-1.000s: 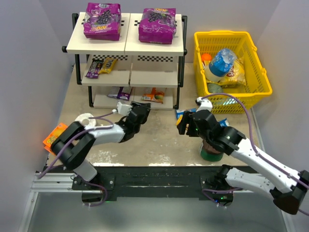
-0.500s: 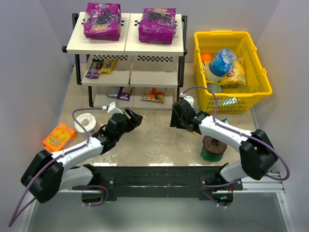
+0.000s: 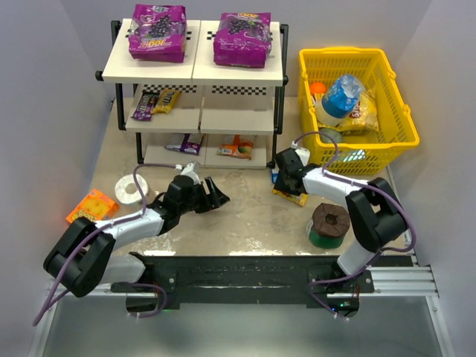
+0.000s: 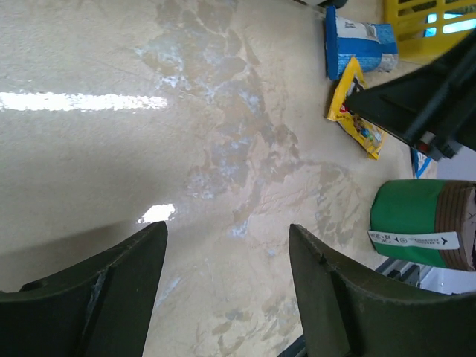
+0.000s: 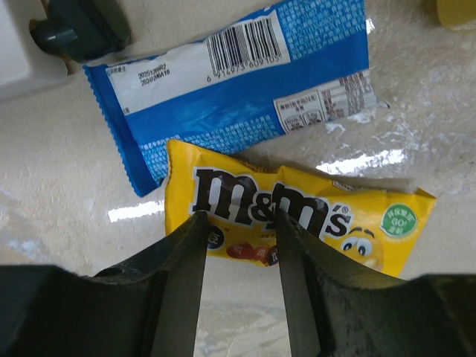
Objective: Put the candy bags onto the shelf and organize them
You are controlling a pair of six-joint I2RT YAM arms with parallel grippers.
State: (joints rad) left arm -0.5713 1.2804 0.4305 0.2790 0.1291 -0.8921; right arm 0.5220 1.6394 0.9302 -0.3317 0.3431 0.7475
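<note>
At the far left of the worktop (image 3: 245, 216), a flat orange box (image 3: 91, 207) lies near a white tape roll (image 3: 134, 188). The left tool (image 4: 223, 297) sits low over bare worktop in front of the shelf (image 3: 149, 71), its fingers (image 4: 89, 297) spread wide with nothing between them.

On the shelf, two large purple candy bags (image 3: 158, 31) (image 3: 242, 37) lie side by side on the top tier. Small dark-purple and yellow packets (image 3: 155, 100) are on the left of the middle tier. A purple packet (image 3: 186, 143) and an orange packet (image 3: 236, 146) lie on the bottom tier.

Right of the shelf's foot, a blue bag (image 5: 238, 97) and a yellow M&M's bag (image 5: 297, 223) lie flat on the worktop, edges overlapping. The right tool (image 5: 239, 223) is directly above the M&M's bag, its fingers (image 5: 178, 290) set to a narrow gap with the printed logo showing between them. Whether they touch the bag cannot be told.

A green roll (image 3: 329, 225) stands nearby, and the yellow basket (image 3: 394, 111) is at far right.
</note>
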